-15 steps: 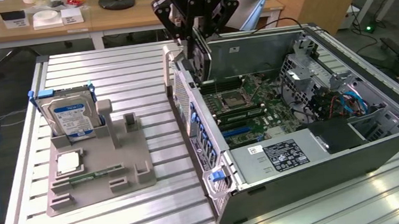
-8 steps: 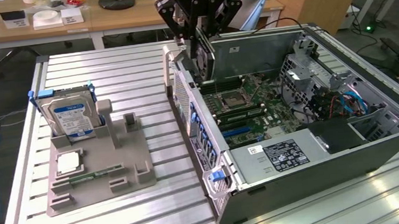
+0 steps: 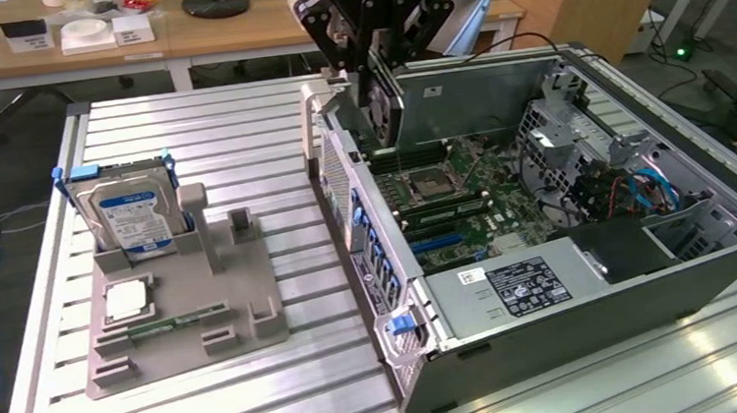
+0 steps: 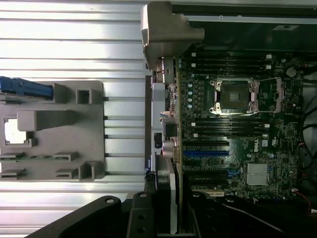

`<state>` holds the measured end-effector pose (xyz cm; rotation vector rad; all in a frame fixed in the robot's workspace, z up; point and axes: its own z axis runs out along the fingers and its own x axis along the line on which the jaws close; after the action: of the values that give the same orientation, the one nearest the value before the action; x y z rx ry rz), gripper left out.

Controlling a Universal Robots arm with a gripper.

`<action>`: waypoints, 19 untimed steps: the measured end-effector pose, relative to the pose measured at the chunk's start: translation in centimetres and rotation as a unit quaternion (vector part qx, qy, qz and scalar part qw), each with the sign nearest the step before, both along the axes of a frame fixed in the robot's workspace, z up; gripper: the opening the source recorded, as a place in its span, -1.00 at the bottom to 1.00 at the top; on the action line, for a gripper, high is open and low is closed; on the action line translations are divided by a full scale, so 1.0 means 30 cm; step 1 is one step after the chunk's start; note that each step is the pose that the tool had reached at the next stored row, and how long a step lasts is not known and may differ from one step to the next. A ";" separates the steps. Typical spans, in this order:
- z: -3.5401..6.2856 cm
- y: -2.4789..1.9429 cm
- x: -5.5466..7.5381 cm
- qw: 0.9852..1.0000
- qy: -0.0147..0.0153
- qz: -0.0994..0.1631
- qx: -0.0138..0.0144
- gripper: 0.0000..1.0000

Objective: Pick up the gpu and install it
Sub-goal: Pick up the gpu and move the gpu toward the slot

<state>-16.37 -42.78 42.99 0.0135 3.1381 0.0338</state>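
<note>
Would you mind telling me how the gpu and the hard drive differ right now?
The gpu is thin and dark; the hard drive is thick, silver, blue-labelled. The gpu hangs in the gripper over the open computer case; the hard drive stands in the grey holder on the table. Both are upright.

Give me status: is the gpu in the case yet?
Not yet. Pickup looks done: the gripper is shut on the gpu, held upright, away from the grey parts holder. In hand: the card hangs over the open computer case, above the motherboard near its rear wall. Left: seating it; the blue slot is bare.
</note>
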 end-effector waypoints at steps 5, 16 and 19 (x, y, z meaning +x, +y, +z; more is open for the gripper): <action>0.000 0.000 0.012 1.000 0.000 0.000 0.000 -0.44; 0.000 0.000 0.043 1.000 0.000 0.000 0.000 -0.44; -0.001 0.000 0.054 1.000 0.000 0.000 0.000 -0.44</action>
<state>-14.76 -42.78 42.97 0.0136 3.1380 0.0340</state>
